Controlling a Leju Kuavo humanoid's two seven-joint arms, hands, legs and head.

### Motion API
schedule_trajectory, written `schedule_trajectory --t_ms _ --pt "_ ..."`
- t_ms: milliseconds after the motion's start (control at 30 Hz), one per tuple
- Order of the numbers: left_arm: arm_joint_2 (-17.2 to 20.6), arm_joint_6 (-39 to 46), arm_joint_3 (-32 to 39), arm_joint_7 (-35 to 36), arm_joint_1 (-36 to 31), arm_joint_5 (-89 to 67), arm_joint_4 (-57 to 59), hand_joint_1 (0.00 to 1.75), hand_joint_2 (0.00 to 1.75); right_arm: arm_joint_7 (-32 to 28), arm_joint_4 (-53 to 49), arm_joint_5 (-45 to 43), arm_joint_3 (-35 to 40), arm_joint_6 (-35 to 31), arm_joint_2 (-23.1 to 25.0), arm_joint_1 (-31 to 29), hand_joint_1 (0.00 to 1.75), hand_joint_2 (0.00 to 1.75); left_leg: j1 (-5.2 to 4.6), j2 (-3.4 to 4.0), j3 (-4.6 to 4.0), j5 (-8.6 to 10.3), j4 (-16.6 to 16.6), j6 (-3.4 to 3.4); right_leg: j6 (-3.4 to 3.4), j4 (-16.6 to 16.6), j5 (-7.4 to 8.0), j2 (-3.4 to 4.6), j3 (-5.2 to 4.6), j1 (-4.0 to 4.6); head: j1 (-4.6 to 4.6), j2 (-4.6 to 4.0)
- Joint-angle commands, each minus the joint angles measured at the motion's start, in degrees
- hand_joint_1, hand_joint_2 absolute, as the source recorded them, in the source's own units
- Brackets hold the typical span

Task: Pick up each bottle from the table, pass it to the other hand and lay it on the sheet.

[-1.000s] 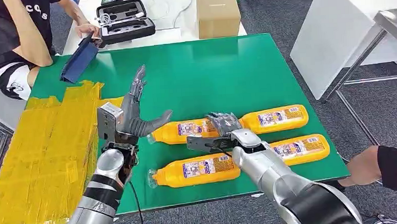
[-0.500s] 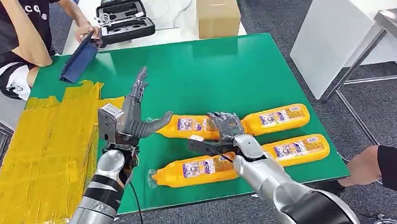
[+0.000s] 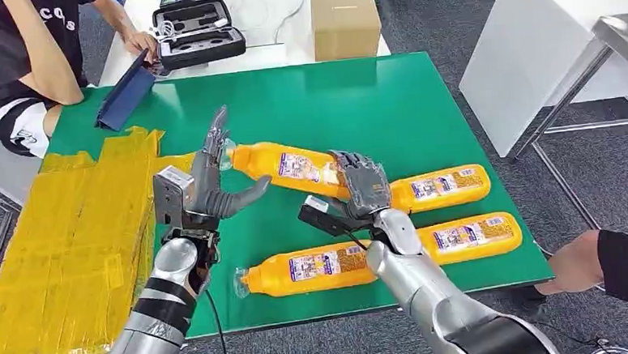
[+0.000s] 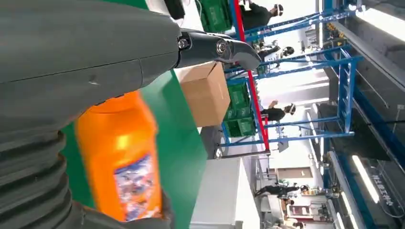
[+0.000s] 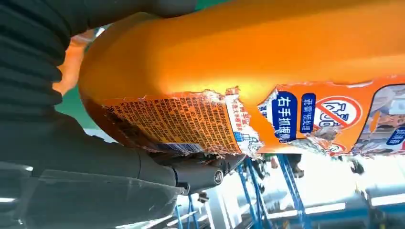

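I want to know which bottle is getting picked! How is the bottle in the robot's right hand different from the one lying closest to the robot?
The held bottle is gripped at its base by the right hand and lifted, its cap end pointing at the open left hand. The nearest bottle lies flat on the green table, and no hand touches it. Both are orange with the same kind of label.

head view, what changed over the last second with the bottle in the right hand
The right hand, gripping the orange bottle, has lifted it off the green table and swung its capped end up toward the open left hand, which waits with fingers spread. The other three bottles lie where they were, and the yellow sheet has not shifted.
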Motion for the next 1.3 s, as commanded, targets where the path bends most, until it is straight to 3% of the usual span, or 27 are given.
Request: schedule_trajectory --t_ms 33,167,367,533,633,867,1300 --pt "-0.3 2.8 3.7 -1.9 0.9 3.8 -2.4 0.0 1.75 -5.5 -3.0 -8.4 -11.2 0.6 3.0 0.1 1.75 1.75 0.0 0.07 0.21 -0.11 0.0 -0.05 -0.08 0.0 -0.09 0.01 0.19 0.02 0.02 0.0" --pt "0.3 5.0 7.2 -0.7 3.0 8.5 -7.6 0.0 1.75 -6.7 -9.1 -14.5 -10.9 1.8 4.2 2.6 1.75 1.75 0.0 0.23 0.28 -0.19 0.0 -0.06 -0.09 0.0 -0.11 0.15 0.22 0.02 0.0 0.0" --pt "0.4 5.9 6.0 0.6 1.7 8.4 -4.9 0.0 1.75 -9.3 -17.7 -23.7 -10.6 4.3 4.7 6.0 1.75 1.75 0.02 0.02 0.28 -0.18 0.0 -0.08 -0.11 0.1 -0.18 -0.07 0.25 0.05 0.02 0.0" --pt "0.4 5.8 5.8 0.6 1.4 8.4 -4.4 0.0 1.75 -9.3 -18.2 -23.9 -10.2 4.4 4.7 6.2 1.75 1.75 0.0 0.02 0.12 -0.09 0.0 -0.04 -0.06 0.0 -0.09 -0.03 0.12 0.01 0.02 0.0" --pt "0.7 3.0 4.1 1.5 0.7 9.6 -3.1 0.0 1.75 -10.7 -19.1 -26.0 -7.9 6.4 4.7 6.7 1.75 1.75 0.0 -0.03 0.05 -0.03 0.0 -0.04 -0.06 0.0 -0.05 -0.08 0.06 0.01 0.02 0.0" --pt "3.3 -14.7 -2.6 5.1 -2.8 14.4 1.8 0.0 1.75 -11.7 -19.4 -29.1 -3.2 11.0 4.7 6.1 1.75 1.75 0.02 -0.01 0.12 -0.07 0.0 -0.06 -0.08 0.0 -0.08 -0.07 0.12 0.04 0.02 0.0" --pt "3.7 -19.4 -4.8 6.1 -2.5 16.1 0.0 0.0 1.75 -11.9 -17.2 -27.7 -0.2 11.7 5.5 5.9 1.75 1.75 0.02 0.09 0.29 -0.17 0.0 -0.07 -0.1 0.0 -0.14 0.0 0.26 0.03 0.0 0.0"
